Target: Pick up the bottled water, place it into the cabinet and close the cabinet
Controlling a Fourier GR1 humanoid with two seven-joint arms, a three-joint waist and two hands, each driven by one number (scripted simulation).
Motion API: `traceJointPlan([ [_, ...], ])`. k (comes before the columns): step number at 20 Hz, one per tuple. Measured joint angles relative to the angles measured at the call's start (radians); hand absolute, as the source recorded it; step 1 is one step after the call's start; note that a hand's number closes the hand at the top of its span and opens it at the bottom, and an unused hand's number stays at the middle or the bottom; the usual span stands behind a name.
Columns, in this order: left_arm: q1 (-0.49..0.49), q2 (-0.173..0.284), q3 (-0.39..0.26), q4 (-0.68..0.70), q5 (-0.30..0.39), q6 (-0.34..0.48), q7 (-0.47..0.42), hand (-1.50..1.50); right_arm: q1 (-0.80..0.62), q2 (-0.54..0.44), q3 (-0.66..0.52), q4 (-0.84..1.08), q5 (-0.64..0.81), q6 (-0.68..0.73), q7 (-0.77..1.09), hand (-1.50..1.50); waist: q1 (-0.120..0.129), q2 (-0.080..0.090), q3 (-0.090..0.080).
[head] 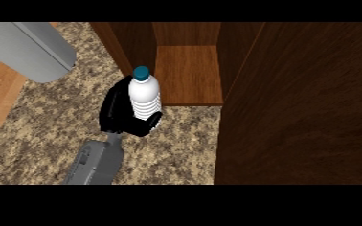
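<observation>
Upright, white ribbed bottled water (pixel 144 97), teal cap (pixel 141 73)

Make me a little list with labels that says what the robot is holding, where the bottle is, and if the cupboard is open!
holding: bottled water, white with a teal cap
which hand: one black hand, curled round the bottle; which side it is, cannot tell
bottle pose: upright, just in front of the cabinet's opening, not yet inside
cabinet: open, wooden shelf bare
door: swung open at the right
counter: speckled stone
other thing: grey rounded object at upper left
</observation>
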Motion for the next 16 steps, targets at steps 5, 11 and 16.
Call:
traceJointPlan([
  [5, -0.093, 0.005, -0.069, 0.053, 0.009, 0.132, -0.020, 1.50, 0.035, -0.018, 0.006, -0.007, -0.016, 0.007, -0.025, -1.50, -0.003, -0.002, -0.001],
  [11, -0.152, 0.005, -0.122, 0.094, -0.064, 0.290, -0.030, 1.50, 0.018, -0.025, -0.013, 0.015, -0.034, 0.018, -0.040, -1.50, 0.000, -0.005, -0.002],
  [16, -0.174, 0.006, -0.150, 0.118, -0.113, 0.412, -0.024, 1.50, 0.007, -0.029, -0.018, 0.015, -0.046, 0.021, -0.032, -1.50, -0.003, -0.009, -0.001],
])
